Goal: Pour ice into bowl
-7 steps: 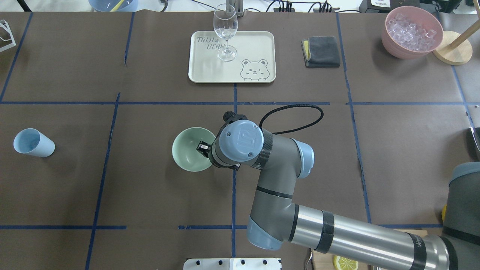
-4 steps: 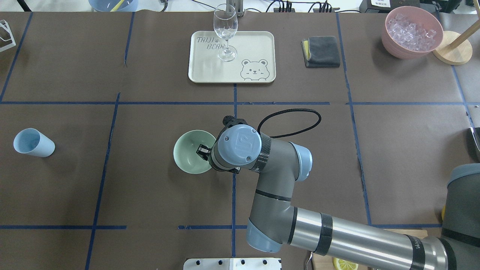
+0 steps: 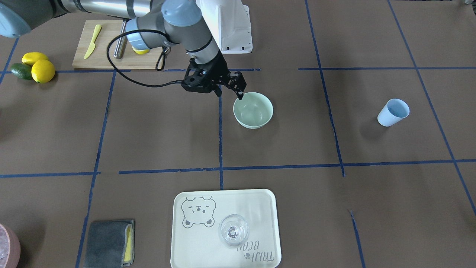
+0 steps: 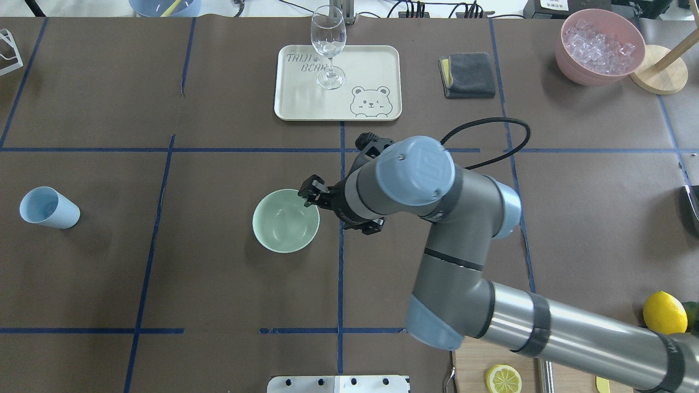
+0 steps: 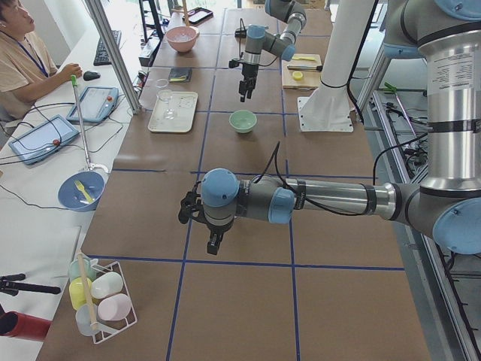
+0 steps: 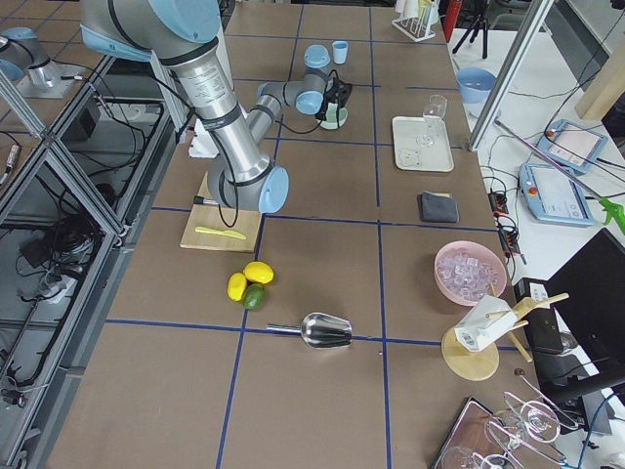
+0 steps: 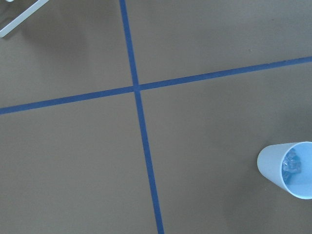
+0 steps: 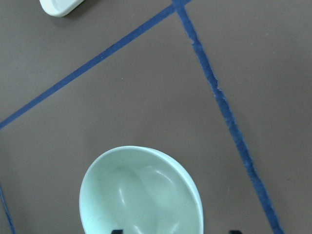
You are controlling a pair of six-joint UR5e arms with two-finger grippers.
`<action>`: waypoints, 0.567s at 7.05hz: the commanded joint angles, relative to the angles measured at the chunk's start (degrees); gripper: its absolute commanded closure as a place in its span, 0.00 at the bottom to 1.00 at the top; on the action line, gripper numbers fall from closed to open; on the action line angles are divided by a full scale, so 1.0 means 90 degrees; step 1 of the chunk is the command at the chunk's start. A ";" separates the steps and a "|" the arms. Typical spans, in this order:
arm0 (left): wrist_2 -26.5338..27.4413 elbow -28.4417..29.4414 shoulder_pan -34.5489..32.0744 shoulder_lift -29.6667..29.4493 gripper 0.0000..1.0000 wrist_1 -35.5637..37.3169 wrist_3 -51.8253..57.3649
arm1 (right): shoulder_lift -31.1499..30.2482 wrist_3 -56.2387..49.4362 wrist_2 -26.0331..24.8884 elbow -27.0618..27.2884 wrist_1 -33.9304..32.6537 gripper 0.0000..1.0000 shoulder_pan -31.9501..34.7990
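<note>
Right gripper [image 3: 230,95]: fingers apart, let go of bowl [image 4: 285,220] rim, lifted off.
Left gripper [image 5: 213,242]: empty; cannot tell whether open.
Next: fetch cup [image 7: 285,169] of ice [image 7: 292,163].

Right hand [image 3: 230,92] overhangs the bowl [image 3: 253,124] rim; the cup [image 3: 393,111] stands well apart.

Six cameras, one table [image 4: 218,284].
Overhead looks forward-down from behind me; front faces me; two sight along the table ends; my right wrist hangs close over the bowl [image 8: 141,195], shared with overhead.
</note>
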 commanded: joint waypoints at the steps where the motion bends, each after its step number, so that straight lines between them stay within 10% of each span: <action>1: -0.0962 -0.0126 0.0030 0.0348 0.00 -0.0885 -0.0494 | -0.0972 -0.0215 0.0408 0.0713 0.0044 0.00 0.0462; 4: -0.0657 -0.0264 0.1098 0.0359 0.00 -0.3466 -0.3478 | -0.1646 -0.0343 0.0399 0.0684 0.0763 0.00 0.0561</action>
